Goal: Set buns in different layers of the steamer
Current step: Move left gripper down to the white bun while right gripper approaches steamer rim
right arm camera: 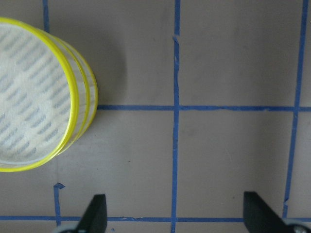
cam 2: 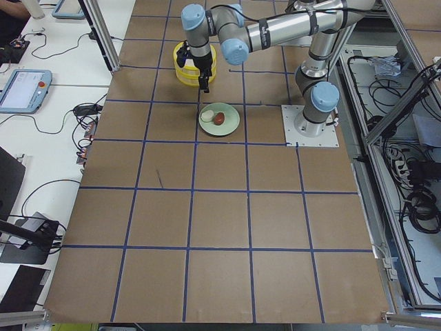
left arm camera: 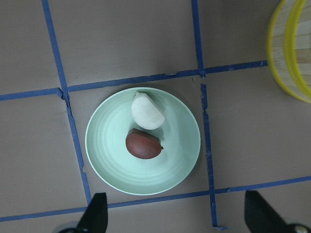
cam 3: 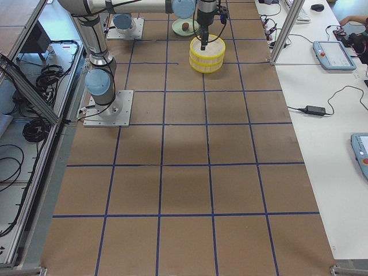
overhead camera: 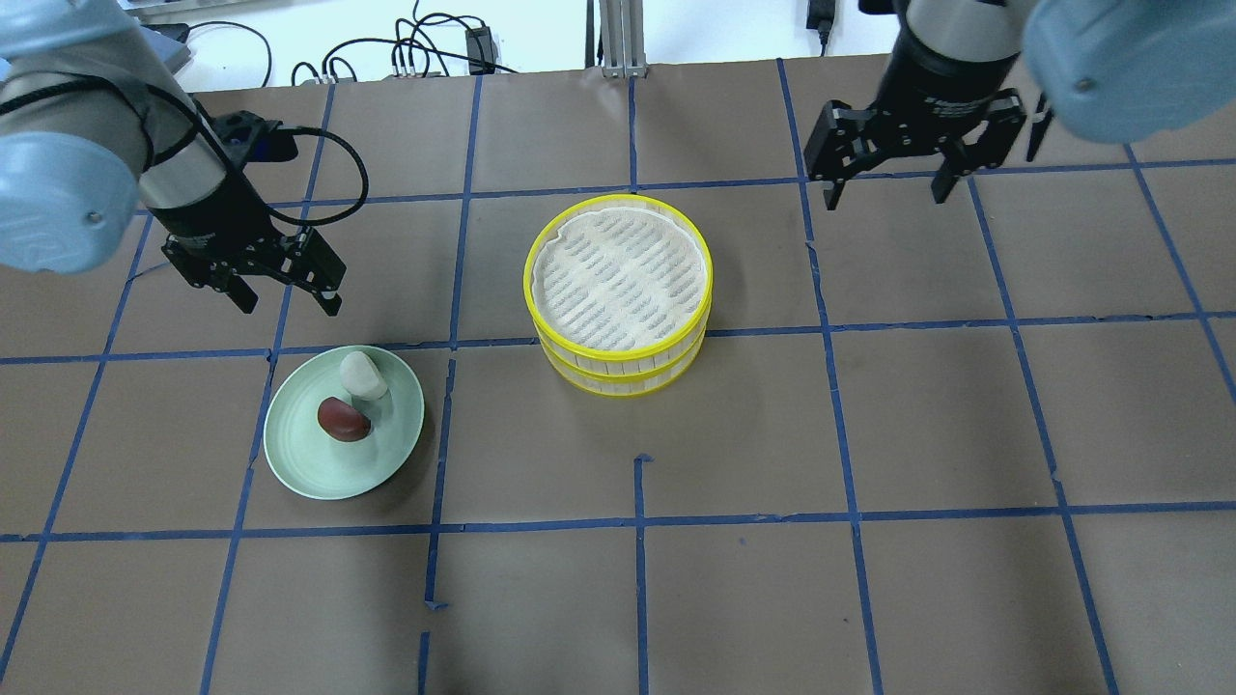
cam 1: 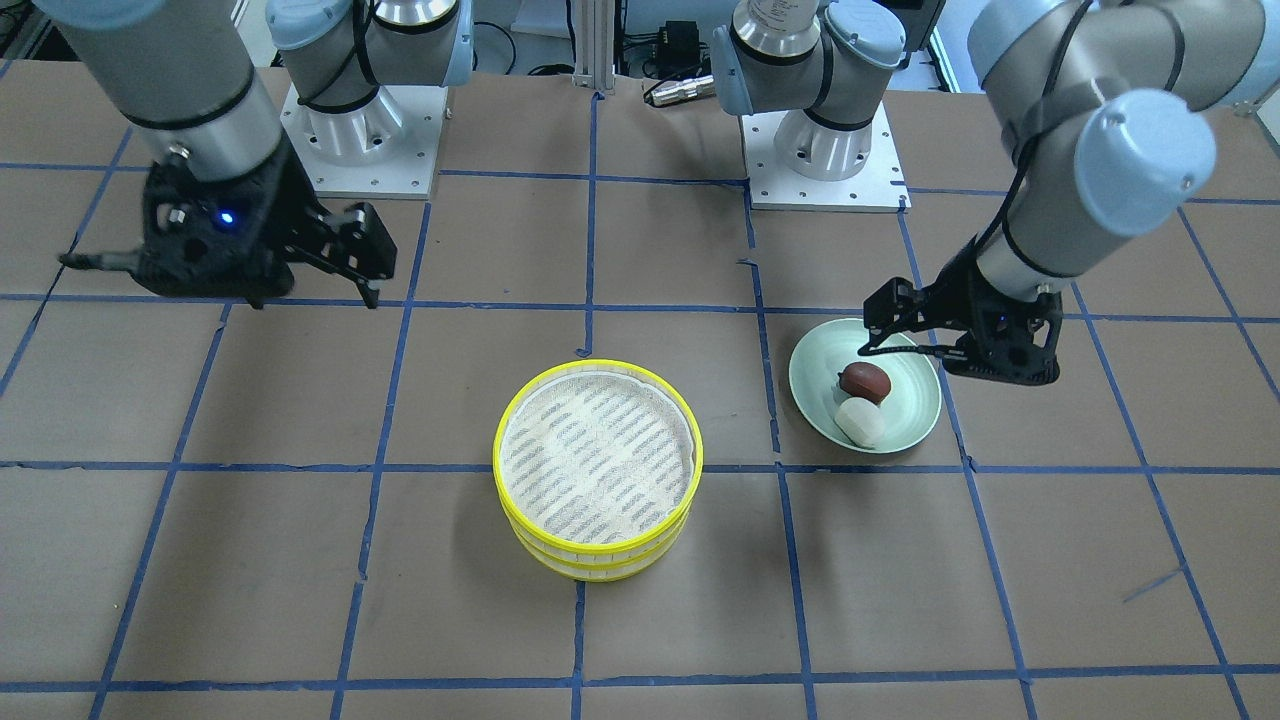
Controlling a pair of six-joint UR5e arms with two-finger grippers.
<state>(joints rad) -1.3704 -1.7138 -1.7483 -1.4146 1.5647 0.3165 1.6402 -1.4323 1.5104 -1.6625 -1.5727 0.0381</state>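
The steamer (overhead camera: 618,275) is two yellow-rimmed layers stacked one on the other at the table's middle; the top liner is bare. It also shows in the front view (cam 1: 597,455) and the right wrist view (right arm camera: 29,97). The white bun (overhead camera: 362,375) and the reddish-brown bun (overhead camera: 343,419) lie touching on the pale green plate (overhead camera: 319,463); they also show in the left wrist view (left arm camera: 147,111) (left arm camera: 143,144). My left gripper (overhead camera: 290,304) is open and empty, above the table just beyond the plate. My right gripper (overhead camera: 884,198) is open and empty, to the right of the steamer.
The table is brown paper with a blue tape grid. The two arm bases (cam 1: 355,130) (cam 1: 825,140) stand on the robot's side. Cables (overhead camera: 415,58) lie past the far edge. The steamer's rim shows at the left wrist view's right edge (left arm camera: 291,53).
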